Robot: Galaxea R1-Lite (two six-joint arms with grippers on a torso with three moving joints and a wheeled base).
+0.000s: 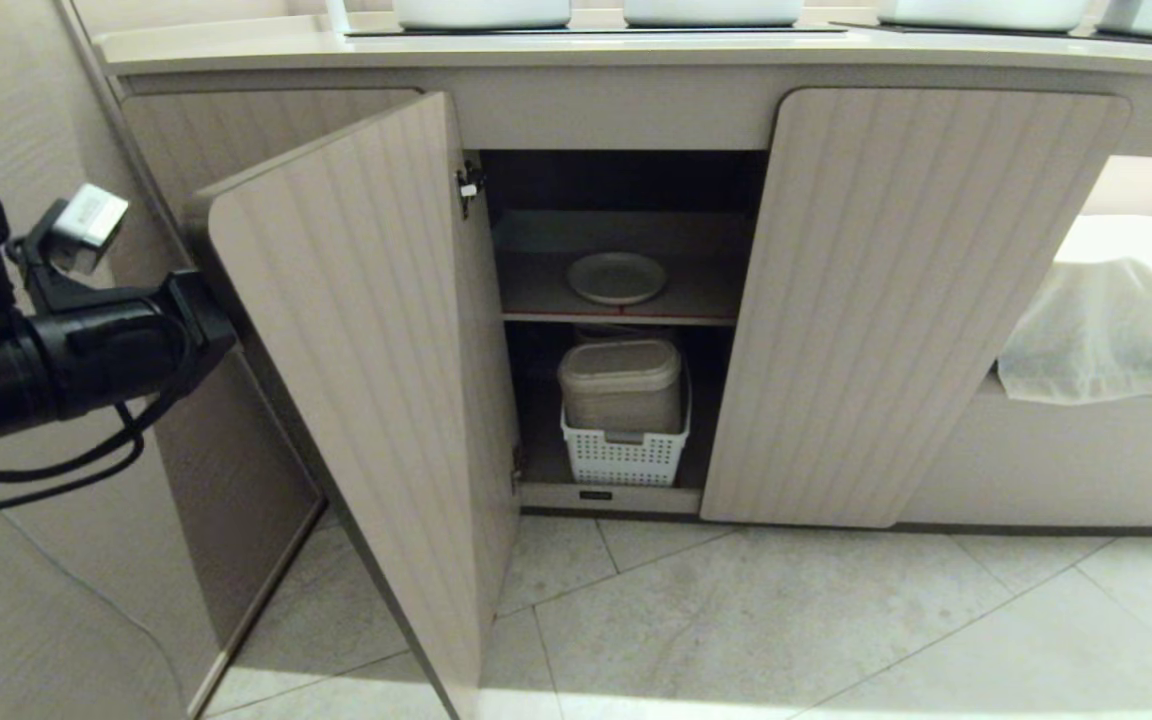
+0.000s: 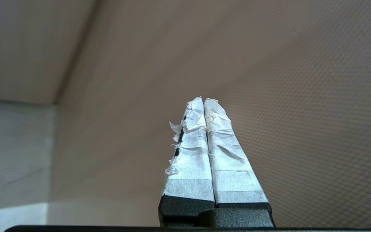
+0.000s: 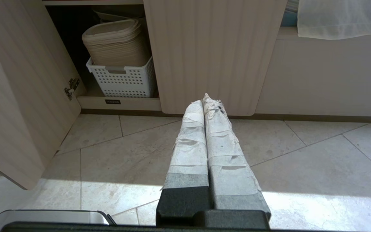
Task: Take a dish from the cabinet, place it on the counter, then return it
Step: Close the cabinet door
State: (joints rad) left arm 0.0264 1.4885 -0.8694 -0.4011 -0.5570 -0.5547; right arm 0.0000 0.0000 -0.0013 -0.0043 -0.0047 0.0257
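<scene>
no legible text, brand, number or sign found. one small dark label (image 3: pixel 112 101) sits on the cabinet (image 1: pixel 936 300) base rail, just below the white basket (image 3: pixel 124 80); its characters cannot be read. a pale tag (image 1: pixel 88 225) on the left arm shows no readable print.

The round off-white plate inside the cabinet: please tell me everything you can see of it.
The round off-white plate is plain and matte, with a low raised rim. It lies flat and alone on the upper shelf of the open beige fluted cabinet, near the shelf's middle. Only the shelf touches it; no gripper is near it.
</scene>
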